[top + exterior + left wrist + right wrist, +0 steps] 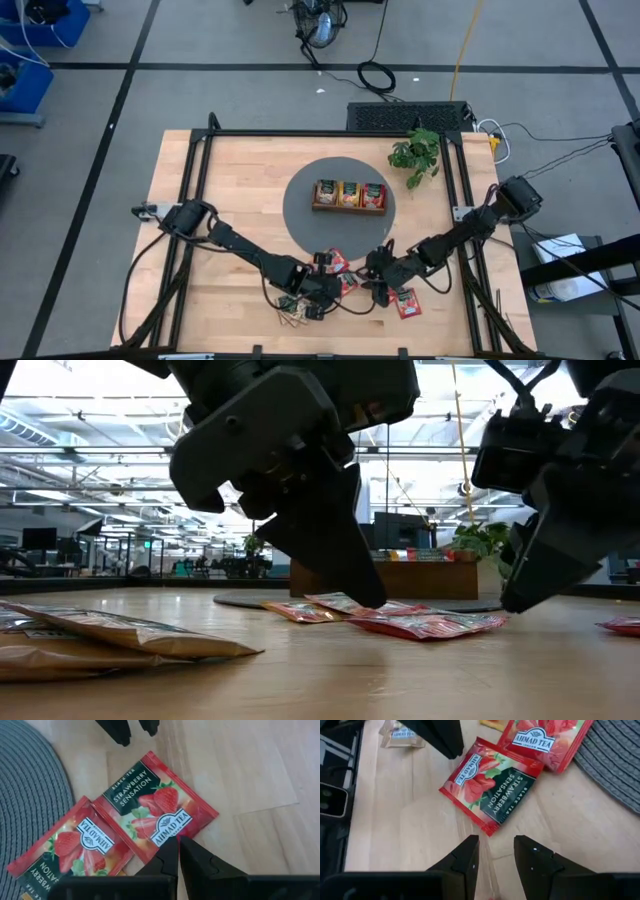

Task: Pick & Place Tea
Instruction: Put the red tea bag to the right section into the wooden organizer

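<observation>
Sachets of tea lie scattered along the lower middle of the high view, on the bare wood just below the round grey mat (300, 215). Furthest left, at the table's lower edge, sit a few tan-and-green ones (292, 316), which in the low view show as flat, crinkled tan packets at lower left (120, 632). The left gripper (322, 290) hangs just right of them, its fingers pinched together with no gap; in the left wrist view the closed tips (176, 851) rest at the edge of a red strawberry sachet (156, 813), though whether they pinch it cannot be told. That sachet is a flat red rectangle with a dark green band reading "Strawberry Sensation", strawberry pictures and a white brand label. A second red sachet (70, 847) of the same print lies beside it, overlapping the mat's rim. Right of these, the right gripper (378, 283) hovers low over the wood with its fingers (465, 857) parted by a narrow gap and nothing between them, pointing at the first sachet. Another red sachet (407, 302) lies at lower right against one more, which the right gripper partly hides. On the mat, the wooden tray (349, 207) holds tea in its three compartments, and a green plant (418, 152) stands at upper right.
</observation>
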Controlling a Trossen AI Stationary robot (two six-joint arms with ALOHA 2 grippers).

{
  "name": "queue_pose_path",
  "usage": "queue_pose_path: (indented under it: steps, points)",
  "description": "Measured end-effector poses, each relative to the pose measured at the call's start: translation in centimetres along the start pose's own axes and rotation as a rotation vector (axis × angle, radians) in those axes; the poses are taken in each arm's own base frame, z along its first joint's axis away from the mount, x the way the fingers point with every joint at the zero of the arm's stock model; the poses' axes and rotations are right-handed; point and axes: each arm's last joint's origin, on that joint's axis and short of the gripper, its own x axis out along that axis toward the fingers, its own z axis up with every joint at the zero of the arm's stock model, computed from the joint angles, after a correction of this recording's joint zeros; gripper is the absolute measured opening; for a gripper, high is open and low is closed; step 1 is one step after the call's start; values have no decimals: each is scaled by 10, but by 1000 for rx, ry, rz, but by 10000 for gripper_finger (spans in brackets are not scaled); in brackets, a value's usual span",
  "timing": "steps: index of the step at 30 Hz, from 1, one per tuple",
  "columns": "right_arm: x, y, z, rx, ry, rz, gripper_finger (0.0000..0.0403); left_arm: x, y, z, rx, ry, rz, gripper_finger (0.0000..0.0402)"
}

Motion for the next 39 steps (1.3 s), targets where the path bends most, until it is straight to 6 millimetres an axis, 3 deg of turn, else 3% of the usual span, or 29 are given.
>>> queue_pose_path:
  steps: [4,12,32,39]
  points:
    - [1,-2,4,29,-12,-1,115,0,0,-1,-5,5,1,21]
    - [2,-6,7,83,40,36,116,21,-1,-9,11,16,4,21]
    - [2,-7,7,56,44,24,116,27,11,-6,-16,-8,5,21]
    - [2,-14,5,57,87,-42,80,26,8,-6,-10,-10,7,21]
